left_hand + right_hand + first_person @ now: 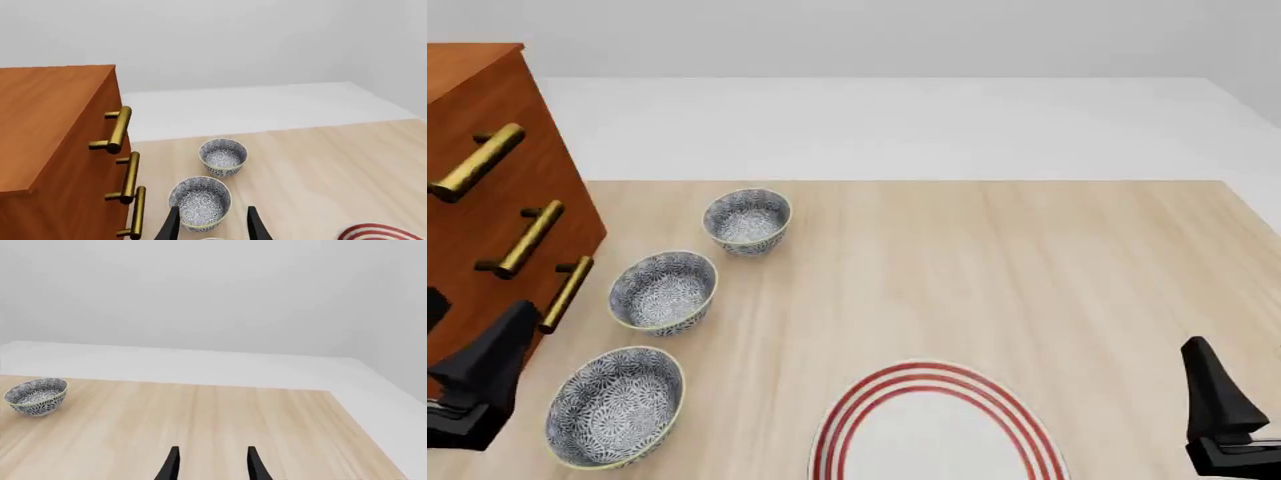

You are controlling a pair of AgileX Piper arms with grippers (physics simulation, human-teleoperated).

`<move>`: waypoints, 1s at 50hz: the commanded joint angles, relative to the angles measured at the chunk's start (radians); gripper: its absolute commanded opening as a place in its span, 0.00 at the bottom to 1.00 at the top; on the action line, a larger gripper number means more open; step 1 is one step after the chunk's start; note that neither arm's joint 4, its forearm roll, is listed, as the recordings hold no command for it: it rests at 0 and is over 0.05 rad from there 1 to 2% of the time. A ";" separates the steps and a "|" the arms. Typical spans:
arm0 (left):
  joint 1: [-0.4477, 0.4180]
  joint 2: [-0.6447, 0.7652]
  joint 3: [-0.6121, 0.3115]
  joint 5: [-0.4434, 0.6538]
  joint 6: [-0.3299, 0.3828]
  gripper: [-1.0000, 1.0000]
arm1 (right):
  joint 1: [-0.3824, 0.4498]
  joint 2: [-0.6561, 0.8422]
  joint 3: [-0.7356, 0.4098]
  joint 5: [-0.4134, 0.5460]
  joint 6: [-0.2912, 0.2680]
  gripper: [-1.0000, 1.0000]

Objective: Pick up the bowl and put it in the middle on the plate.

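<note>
Three alike bowls [665, 290] stood in a row at the left beside the dresser [487, 190], left of the near plate [1014, 420], while both grippers [212, 225] [212, 465] hovered released, empty, ready.

Orange-brown wooden drawer cabinet [494, 200] standing on the light wooden desk [988, 270].
Three brass bar handles [531, 238] are showing on its front, facing the desk's middle.
</note>
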 commanded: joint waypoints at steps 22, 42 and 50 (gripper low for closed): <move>-0.180 0.408 -0.185 -0.041 0.095 1.00 | 0.000 0.000 0.003 0.003 0.010 1.00; -0.190 0.690 -0.178 -0.173 0.147 1.00 | 0.003 0.000 0.002 -0.006 -0.007 1.00; -0.199 0.798 -0.208 -0.167 0.183 1.00 | 0.003 0.000 0.003 -0.007 -0.008 1.00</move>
